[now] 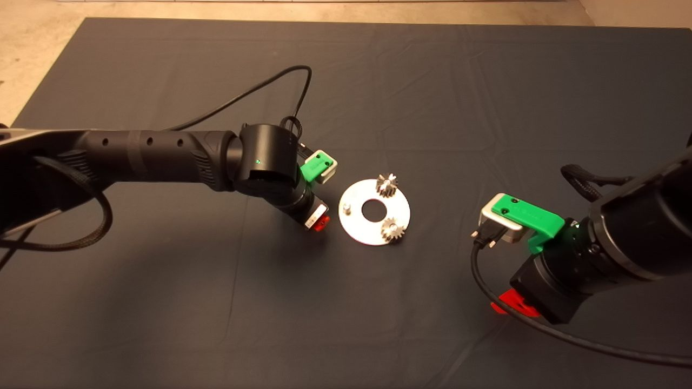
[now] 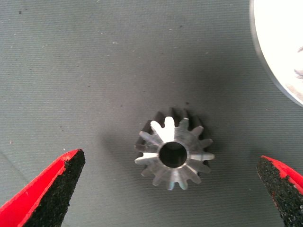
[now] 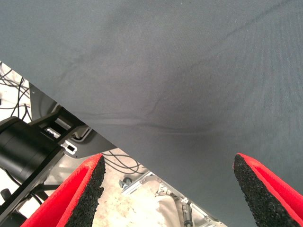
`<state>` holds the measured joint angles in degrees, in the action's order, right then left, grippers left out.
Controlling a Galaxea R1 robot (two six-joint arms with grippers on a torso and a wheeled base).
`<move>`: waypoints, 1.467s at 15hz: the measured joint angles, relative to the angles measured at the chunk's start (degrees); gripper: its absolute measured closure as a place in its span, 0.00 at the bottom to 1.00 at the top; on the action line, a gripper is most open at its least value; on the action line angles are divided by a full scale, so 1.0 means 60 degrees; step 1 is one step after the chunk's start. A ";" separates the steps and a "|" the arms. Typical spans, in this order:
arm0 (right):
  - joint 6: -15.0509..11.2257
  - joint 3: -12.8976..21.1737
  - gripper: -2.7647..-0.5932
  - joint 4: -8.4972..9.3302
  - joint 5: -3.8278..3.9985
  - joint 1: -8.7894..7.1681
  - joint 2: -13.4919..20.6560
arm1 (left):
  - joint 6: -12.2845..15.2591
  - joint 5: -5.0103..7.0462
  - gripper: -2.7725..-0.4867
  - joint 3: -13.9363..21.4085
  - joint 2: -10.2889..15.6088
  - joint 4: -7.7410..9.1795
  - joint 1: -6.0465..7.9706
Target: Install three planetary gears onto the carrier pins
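The silver disc lies mid-mat with two planetary gears seated on it, one at the far side and one at the near side. One carrier pin stands bare on the disc's left side. A third gear lies flat on the mat just beside the disc's rim. My left gripper hangs over that gear, open, with its fingers wide on either side and not touching it. In the head view the arm hides this gear. My right gripper is open and holds nothing.
The right arm waits at the mat's lower right, and its wrist view shows the mat's edge with floor and cables beyond. A black cable loops behind the left wrist. Dark mat surrounds the disc.
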<state>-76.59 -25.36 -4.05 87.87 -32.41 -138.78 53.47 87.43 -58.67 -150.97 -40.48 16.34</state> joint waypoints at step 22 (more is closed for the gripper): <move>-0.0003 0.0000 0.35 0.0000 -0.0004 -0.0001 -0.0043 | -0.0211 -0.0176 0.20 -0.0451 0.0000 -0.0120 -0.0311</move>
<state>-76.61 -25.36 -4.05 87.85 -32.41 -139.03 52.20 86.37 -61.38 -150.97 -41.20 14.47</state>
